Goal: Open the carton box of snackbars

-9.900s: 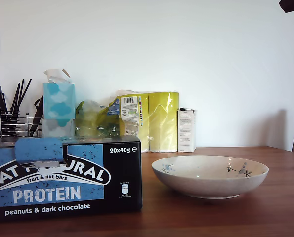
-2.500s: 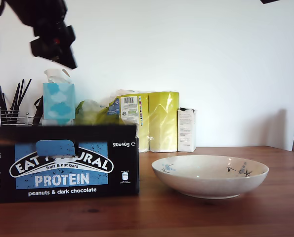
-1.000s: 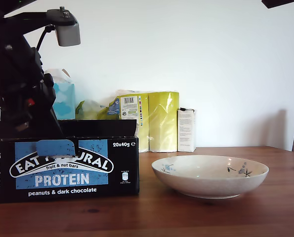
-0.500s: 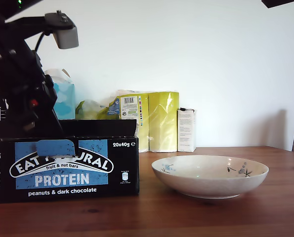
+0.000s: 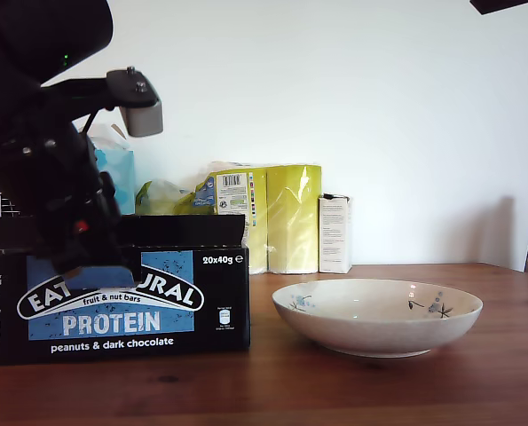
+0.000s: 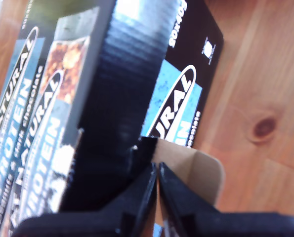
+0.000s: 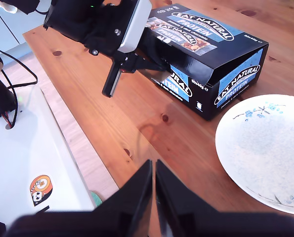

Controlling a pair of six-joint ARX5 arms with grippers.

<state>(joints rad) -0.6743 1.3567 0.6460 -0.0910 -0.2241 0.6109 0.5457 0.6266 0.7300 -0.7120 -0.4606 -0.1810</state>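
On the wooden tabletop (image 5: 405, 390), the carton box of snackbars (image 5: 170, 306) sits beside a smooth round ceramic bowl (image 5: 377, 315). My first claw (image 6: 155, 190) is pinched shut on its brown cardboard tab at the box's front. My second claw (image 7: 153, 185), closed and empty, hovers apart. Pulling hard might tear thin card.

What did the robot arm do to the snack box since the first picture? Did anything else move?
My first gripper came down from above onto the front of the carton box of snackbars, at its blue tab. The box shifted away from the exterior view's camera and squared up, its top now open with bars showing. My second gripper hangs high above the table. The bowl stayed put.
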